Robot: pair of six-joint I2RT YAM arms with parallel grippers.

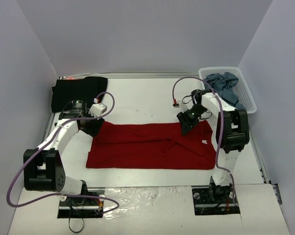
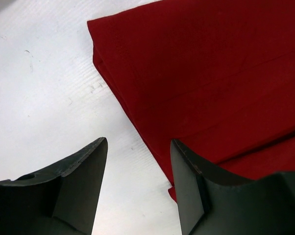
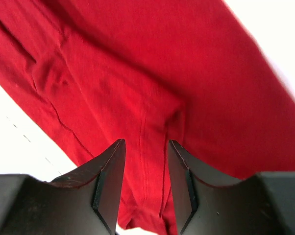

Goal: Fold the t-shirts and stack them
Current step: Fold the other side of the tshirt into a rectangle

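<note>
The dark red t-shirt is laid as a wide band across the middle of the table. One long fold has already been turned over it, so its far edge can be reached by both arms at once. The white lattice basket is set at two o'clock, out of the folding area. The black t-shirt is seen folded at ten o'clock, and is judged to be the base of the stack. The slate blue-grey t-shirts are bunched inside the basket and are judged to be waiting their turn.

The left gripper is placed at the red shirt's ten o'clock corner. In the left wrist view its fingers are spread, bare table is seen in the gap, and nothing is held. One finger is seen over the shirt's folded edge, though contact there cannot be told.

The right gripper is held over the far edge, toward two o'clock. Its fingers are partly apart, with a ridge of red cloth running into the gap. Whether that ridge is pinched or merely lies beneath cannot be told. A matched hold on both far corners is judged to be what the next fold calls for.
</note>
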